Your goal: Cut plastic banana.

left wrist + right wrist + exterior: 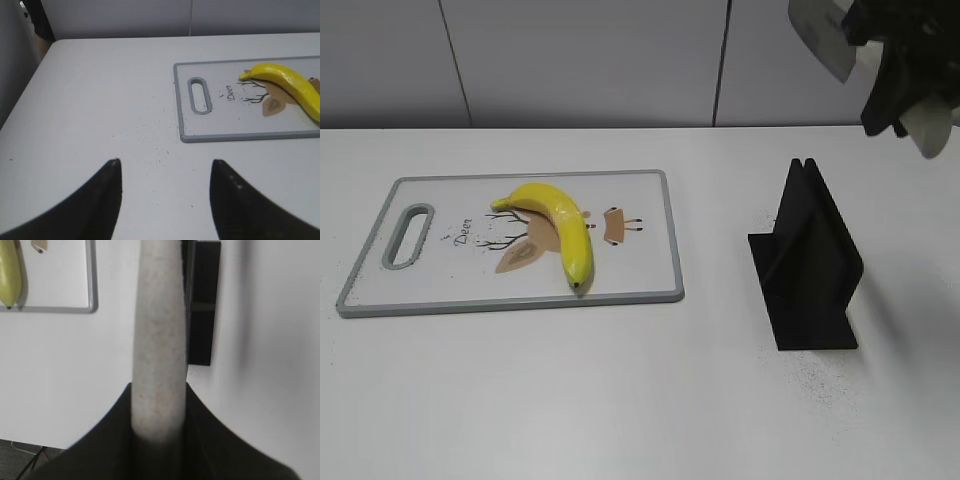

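We saw a white worktop (620, 400) spreading across the whole scene, with a pale panelled wall behind it. On its left half lay a white cutting board (640, 270) with a grey rim and a slotted handle at its left end. To the right, well apart from the board, stood a black knife holder (810, 265), upright on its flat base, slot at the top.

The right arm was raised high at the far right, above and behind the holder, its dark right end effector (159, 405) clamped on the speckled off-white handle of a knife (159, 340). In the exterior view we could make out the pale blade tilted at the top edge of the frame, blurred. From the right wrist the handle ran straight away from the camera, over the holder, with the near right corner of the board at upper left.

The left arm hung well above the near left of the worktop; the left end effector (165, 172) showed its two black fingertips (112, 172) spread apart with nothing between them, the board's handle end beyond.

The yellow plastic banana (558, 222) lay whole on the middle of the board, curving from far left to near right, over a printed deer drawing. Beside that drawing we read the word "Deer".
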Robot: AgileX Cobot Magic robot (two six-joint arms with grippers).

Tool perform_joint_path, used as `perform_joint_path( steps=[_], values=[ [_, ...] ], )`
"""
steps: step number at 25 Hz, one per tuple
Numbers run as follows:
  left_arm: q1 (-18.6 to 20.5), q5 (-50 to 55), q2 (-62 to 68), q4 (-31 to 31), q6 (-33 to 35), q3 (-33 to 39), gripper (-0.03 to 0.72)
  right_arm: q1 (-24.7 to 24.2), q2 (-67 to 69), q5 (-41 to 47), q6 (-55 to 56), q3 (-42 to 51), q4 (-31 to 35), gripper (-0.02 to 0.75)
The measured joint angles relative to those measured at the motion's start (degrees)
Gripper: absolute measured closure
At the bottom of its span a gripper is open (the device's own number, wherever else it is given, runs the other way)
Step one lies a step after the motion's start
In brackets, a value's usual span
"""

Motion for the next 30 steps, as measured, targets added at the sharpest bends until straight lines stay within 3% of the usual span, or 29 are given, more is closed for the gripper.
perform_joint_path(
  steps=[6, 14, 23, 30],
  values=[
    [0.00, -4.19, 11.51, 0.14, 1.32, -4.94, 0.144, 0.00, 1.05, 0.14, -11.88, -6.00, -0.06, 0.547],
    [0.00, -12.50, 37.05, -0.63, 10.66, -14.51, 0.144, 0.00, 9.21, 0.31, -26.01, -10.65, 0.71, 0.547],
    [-0.05, -13.69, 64.40, -10.32, 30.99, -33.04, 0.144, 0.70, 17.97, 0.31, -41.36, -18.29, 0.66, 0.547],
    [-1.24, -7.64, 79.53, -14.20, 54.66, -46.11, 0.144, 4.54, 23.98, 0.26, -58.70, -24.16, 1.26, 0.547]
  ],
)
